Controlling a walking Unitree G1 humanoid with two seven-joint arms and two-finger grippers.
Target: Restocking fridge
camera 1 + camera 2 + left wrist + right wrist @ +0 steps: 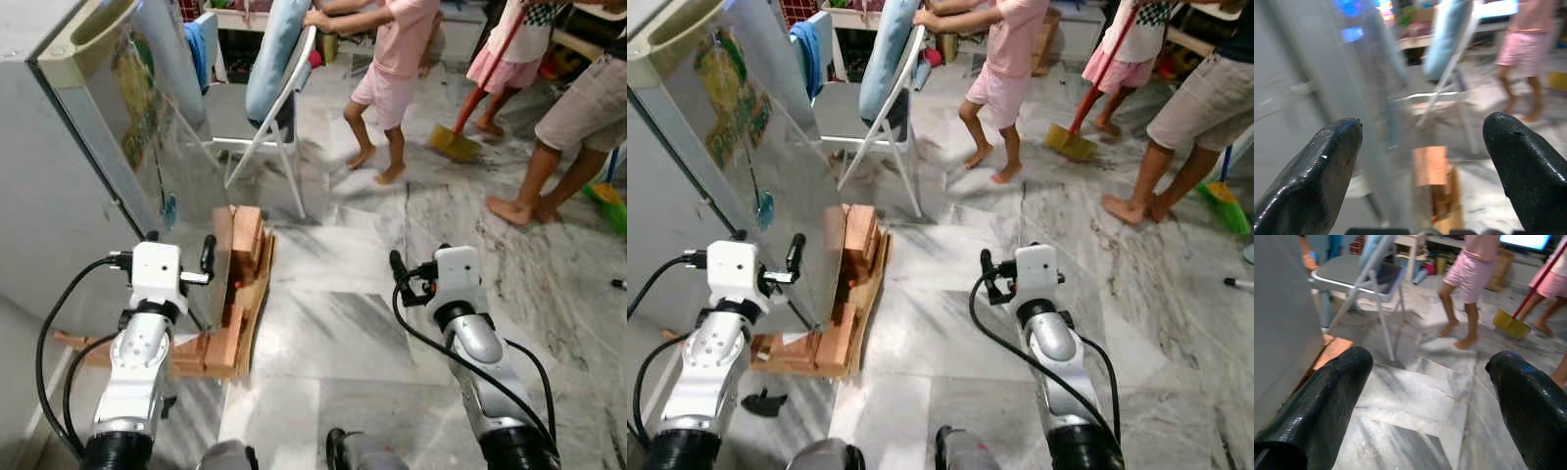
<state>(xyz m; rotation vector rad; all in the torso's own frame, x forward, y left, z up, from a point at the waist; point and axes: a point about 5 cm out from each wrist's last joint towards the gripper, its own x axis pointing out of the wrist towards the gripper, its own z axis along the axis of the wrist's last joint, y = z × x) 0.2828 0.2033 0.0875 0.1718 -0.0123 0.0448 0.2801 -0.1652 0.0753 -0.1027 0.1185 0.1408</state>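
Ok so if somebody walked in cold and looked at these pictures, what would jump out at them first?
Probably the tall grey fridge filling the robot's left side, standing on wooden blocks on the marble floor. Behind it, a folding chair and several barefoot people, one in pink, one holding a broom. Both grippers, left and right, are raised, jaws open and empty.

Uneven artificial light; soft shadows; both wrist views motion-blurred.
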